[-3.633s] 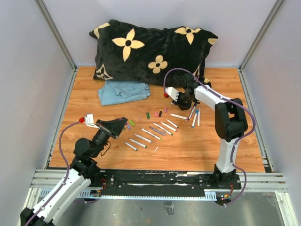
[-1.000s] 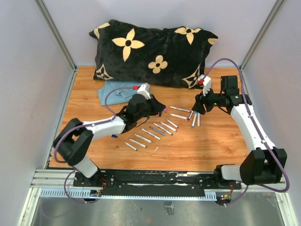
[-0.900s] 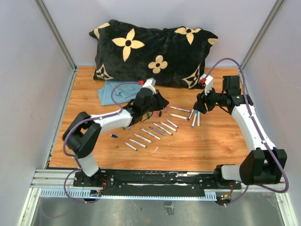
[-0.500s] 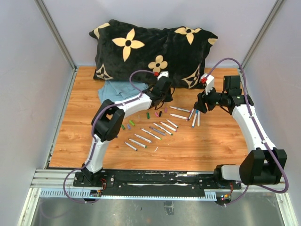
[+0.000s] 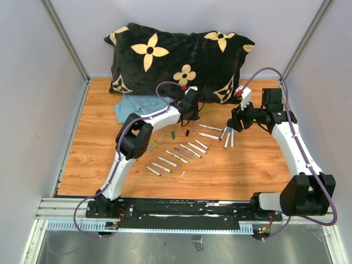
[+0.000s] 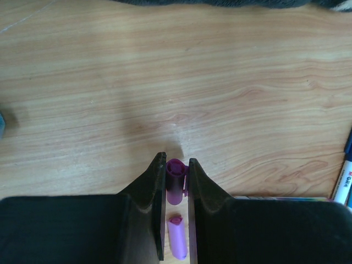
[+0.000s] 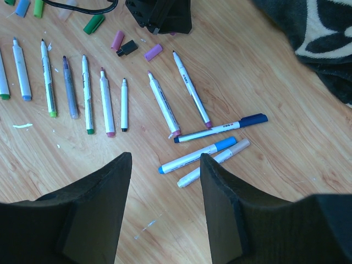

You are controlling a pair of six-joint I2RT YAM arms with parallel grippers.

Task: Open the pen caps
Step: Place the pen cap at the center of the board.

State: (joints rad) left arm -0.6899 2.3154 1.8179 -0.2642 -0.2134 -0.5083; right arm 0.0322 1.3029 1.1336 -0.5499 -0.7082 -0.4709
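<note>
Mostly done: left gripper (image 6: pixel 177 164) is pinching a purple cap (image 6: pixel 175 186); right gripper (image 7: pixel 165 165) is hovering half-spread above three capped pens (image 7: pixel 195 156).

Left arm (image 5: pixel 159 117): stretched far forward, forearm running toward the near edge of the pillow (image 5: pixel 165 55). Left tool (image 6: pixel 177 165): just in front of that edge, pointing down, fingers almost together and pinching a purple cap (image 6: pixel 175 184) at the tips.

Right arm (image 5: pixel 294 148): arched inward from the right. Right tool (image 7: pixel 165 159): just in front of the pillow's right corner, fingers well apart, holding nothing.
</note>
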